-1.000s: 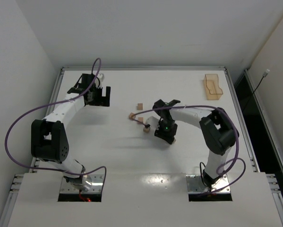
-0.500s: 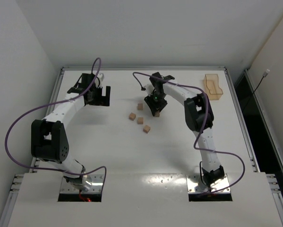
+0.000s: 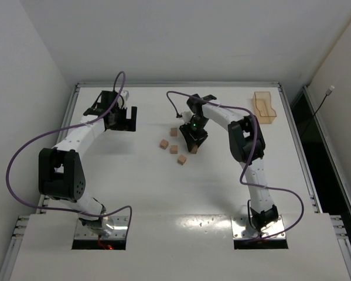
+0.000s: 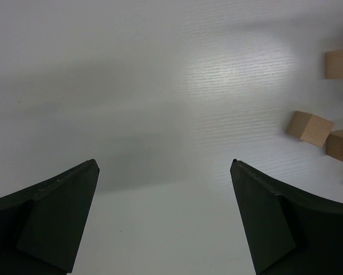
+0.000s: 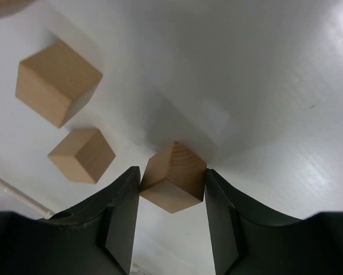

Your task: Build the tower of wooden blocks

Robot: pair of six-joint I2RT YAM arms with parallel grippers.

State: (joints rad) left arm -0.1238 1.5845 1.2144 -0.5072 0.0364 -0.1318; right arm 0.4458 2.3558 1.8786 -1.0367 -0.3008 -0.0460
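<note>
Spanning a white-walled enclosure, the white table carried two arms and a translucent tan tray near its far right corner. The left arm reached toward the far left, where the left gripper hung spread wide and empty above bare tabletop. The right arm stretched to mid-table, and the right gripper pinched one wood block between its fingers, close to the surface and turned edge-on to the wrist camera. Four loose wood blocks lay scattered singly just left of it, each at its own angle.
</note>
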